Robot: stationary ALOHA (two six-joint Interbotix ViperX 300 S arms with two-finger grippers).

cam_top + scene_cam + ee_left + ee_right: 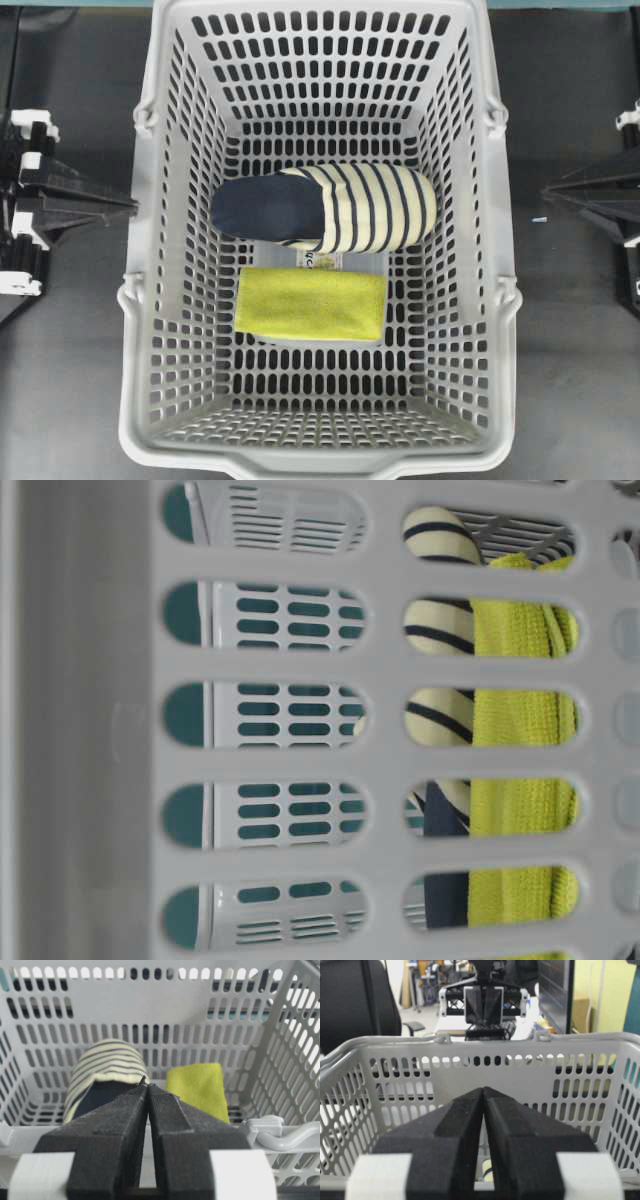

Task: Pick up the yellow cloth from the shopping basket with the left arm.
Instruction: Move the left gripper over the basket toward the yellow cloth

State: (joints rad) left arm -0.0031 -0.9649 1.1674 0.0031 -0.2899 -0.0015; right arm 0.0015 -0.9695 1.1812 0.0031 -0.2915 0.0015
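The yellow cloth [311, 303] is lying flat in the shopping basket [150, 330], just beside the slipper [325, 207]. Left tool [146, 1085] and right tool [483, 1091] are resting pressed together, holding nothing.

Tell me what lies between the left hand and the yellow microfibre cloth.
Overhead view: the grey slotted basket's left wall separates the left hand from the yellow microfibre cloth.
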